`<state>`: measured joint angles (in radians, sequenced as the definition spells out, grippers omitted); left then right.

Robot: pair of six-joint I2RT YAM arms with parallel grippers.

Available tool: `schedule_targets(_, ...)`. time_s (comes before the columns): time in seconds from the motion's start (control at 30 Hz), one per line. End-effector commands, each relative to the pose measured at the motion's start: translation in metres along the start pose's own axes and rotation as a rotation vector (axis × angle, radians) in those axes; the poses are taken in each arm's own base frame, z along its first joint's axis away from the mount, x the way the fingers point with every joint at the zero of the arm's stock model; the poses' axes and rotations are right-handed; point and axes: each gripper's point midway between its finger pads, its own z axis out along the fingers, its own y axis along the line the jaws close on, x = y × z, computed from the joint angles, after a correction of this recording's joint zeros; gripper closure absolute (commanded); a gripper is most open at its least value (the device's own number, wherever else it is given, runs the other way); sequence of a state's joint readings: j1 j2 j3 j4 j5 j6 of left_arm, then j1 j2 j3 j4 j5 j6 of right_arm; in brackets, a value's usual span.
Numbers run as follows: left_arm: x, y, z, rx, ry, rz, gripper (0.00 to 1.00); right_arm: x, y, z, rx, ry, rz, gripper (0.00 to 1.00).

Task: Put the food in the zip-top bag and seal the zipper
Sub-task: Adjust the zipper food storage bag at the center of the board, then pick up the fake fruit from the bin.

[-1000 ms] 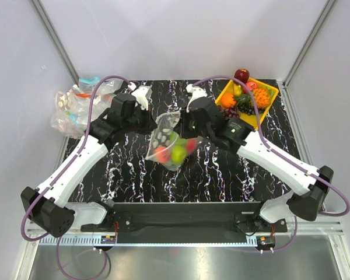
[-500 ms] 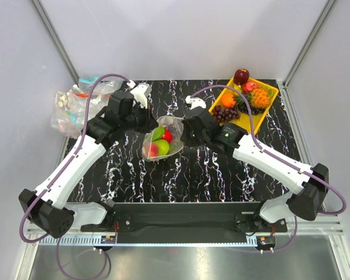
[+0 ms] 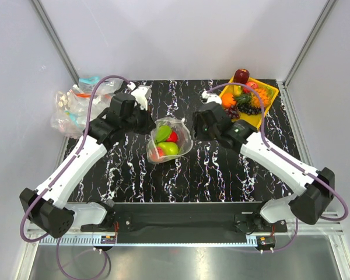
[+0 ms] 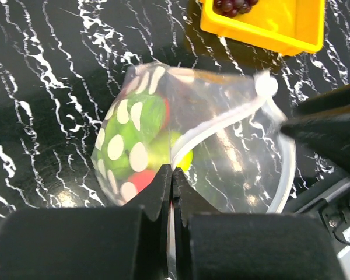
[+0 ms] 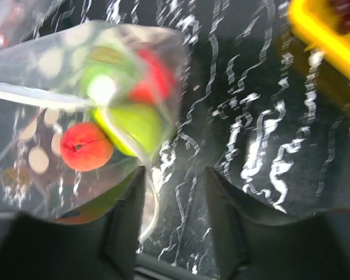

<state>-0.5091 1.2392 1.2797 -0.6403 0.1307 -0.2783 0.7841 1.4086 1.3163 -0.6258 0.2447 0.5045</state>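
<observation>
Bag [image 3: 184,132]: thin clear plastic film, glossy, crinkled, w/ white printed ovals. Fruits [image 3: 168,149] inside: smooth, shiny plastic look. Table [image 3: 210,169]: black marble-look top, polished, white veins. Tray [image 3: 272,96] at 2 o'clock: yellow plastic, smooth.

White arms [image 3: 76,166], black joints [image 3: 123,108], purple cables [image 3: 92,114], seemingly black left hand [image 4: 172,175].

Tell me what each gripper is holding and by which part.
Left gripper pinches the bag by its zipper; right gripper is open, holding nothing.
</observation>
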Motion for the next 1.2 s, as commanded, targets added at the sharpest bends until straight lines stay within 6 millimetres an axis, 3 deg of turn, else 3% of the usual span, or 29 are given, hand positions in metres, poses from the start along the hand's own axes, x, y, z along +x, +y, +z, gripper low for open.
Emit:
schedule_targets(0.0, -0.009, 0.013, 0.001, -0.06, -0.044, 0.021, 1.0, -0.04, -0.017, -0.025, -0.022, -0.119, 0.053, 0.42)
schedule_targets(0.2, -0.008, 0.02, 0.0, -0.094, -0.045, 0.023, 1.0, -0.069, -0.06, -0.032, 0.028, -0.168, 0.112, 0.34)
schedule_targets(0.27, -0.006, 0.022, 0.0, -0.101, -0.041, 0.024, 1.0, -0.075, -0.067, -0.031, 0.038, -0.183, 0.124, 0.17)
schedule_targets(0.37, -0.007, 0.021, 0.0, -0.097, -0.041, 0.024, 1.0, -0.086, -0.091, -0.022, 0.106, -0.204, 0.173, 0.09)
schedule_targets(0.4, -0.007, 0.02, -0.001, -0.094, -0.043, 0.024, 1.0, -0.091, -0.109, -0.013, 0.147, -0.2, 0.201, 0.08)
schedule_targets(0.53, -0.008, 0.02, -0.003, -0.092, -0.051, 0.025, 1.0, -0.104, -0.143, 0.012, 0.222, -0.196, 0.339, 0.0)
schedule_targets(0.73, -0.009, 0.017, -0.005, -0.08, -0.056, 0.023, 1.0, -0.12, -0.188, 0.048, 0.355, -0.281, 0.636, 0.0)
schedule_targets(0.8, -0.007, 0.017, -0.005, -0.076, -0.052, 0.021, 1.0, -0.126, -0.203, 0.051, 0.43, -0.306, 0.737, 0.0)
schedule_targets(0.83, -0.007, 0.017, -0.004, -0.074, -0.049, 0.021, 1.0, -0.121, -0.211, 0.065, 0.468, -0.293, 0.791, 0.0)
schedule_targets(0.9, -0.007, 0.015, -0.005, -0.068, -0.051, 0.02, 1.0, -0.127, -0.221, 0.071, 0.506, -0.286, 0.851, 0.0)
schedule_targets(0.93, -0.007, 0.015, -0.005, -0.067, -0.051, 0.02, 1.0, -0.119, -0.229, 0.087, 0.544, -0.262, 0.899, 0.0)
schedule_targets(1.0, -0.008, 0.015, -0.005, -0.065, -0.053, 0.02, 1.0, -0.121, -0.238, 0.098, 0.555, -0.251, 0.94, 0.0)
schedule_targets(1.17, -0.006, 0.013, -0.004, -0.056, -0.051, 0.016, 1.0, -0.103, -0.263, 0.142, 0.554, -0.194, 1.057, 0.01)
